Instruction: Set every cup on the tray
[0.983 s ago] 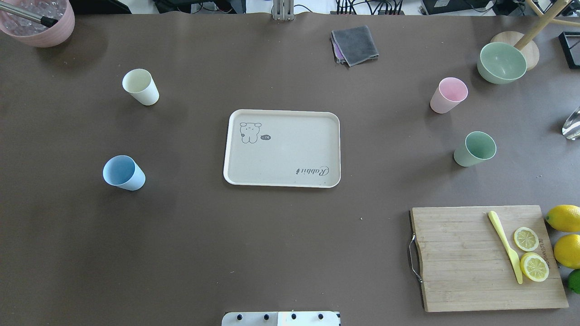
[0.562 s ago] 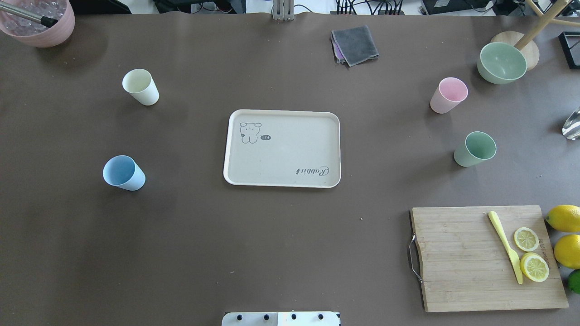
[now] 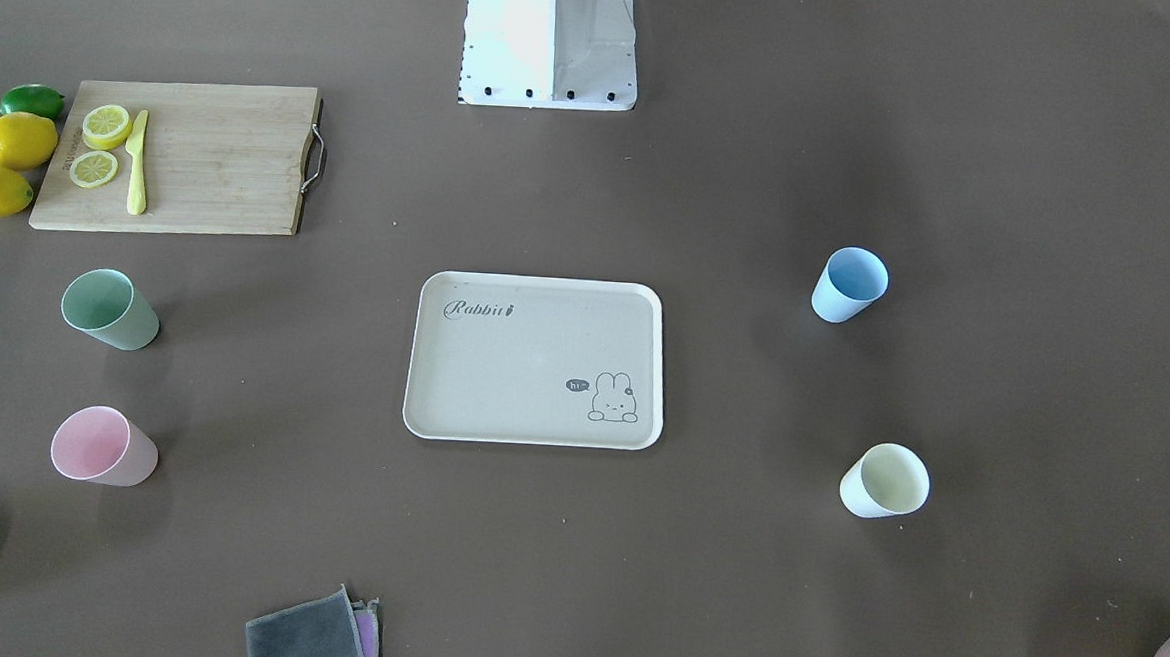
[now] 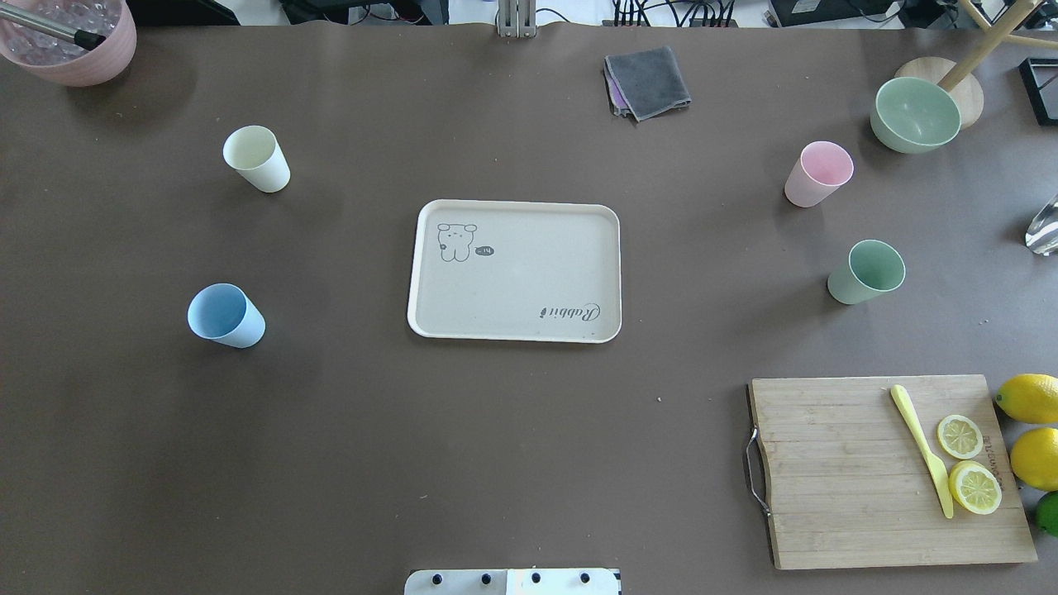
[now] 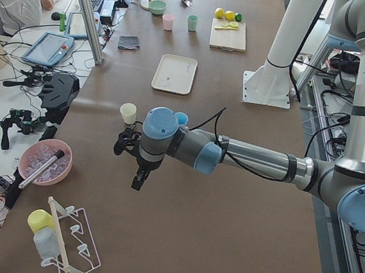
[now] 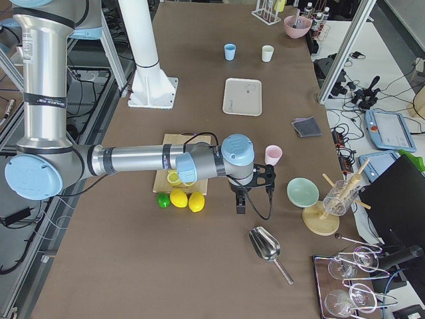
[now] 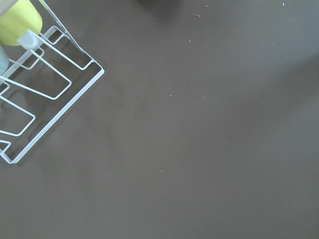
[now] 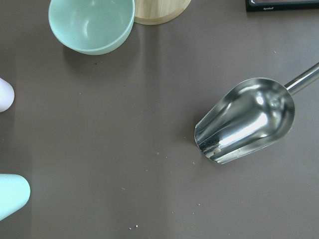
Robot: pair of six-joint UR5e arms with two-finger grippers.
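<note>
The beige tray (image 4: 529,273) lies bare at the table's middle, also in the front view (image 3: 523,365). All cups stand upright on the table around it. The cream cup (image 4: 256,159) and blue cup (image 4: 225,316) are on its left. The pink cup (image 4: 817,172) and green cup (image 4: 865,271) are on its right. My left gripper (image 5: 137,183) hangs over bare table beyond the cream cup, near the table's left end. My right gripper (image 6: 240,206) hangs beyond the pink cup (image 6: 273,155), near the right end. I cannot tell whether either is open or shut.
A wooden cutting board (image 4: 884,471) with lemon slices and a yellow knife lies at the near right, lemons beside it. A green bowl (image 4: 915,114), grey cloth (image 4: 647,81) and pink bowl (image 4: 70,37) line the far edge. A metal scoop (image 8: 244,122) and wire rack (image 7: 45,84) lie below the wrists.
</note>
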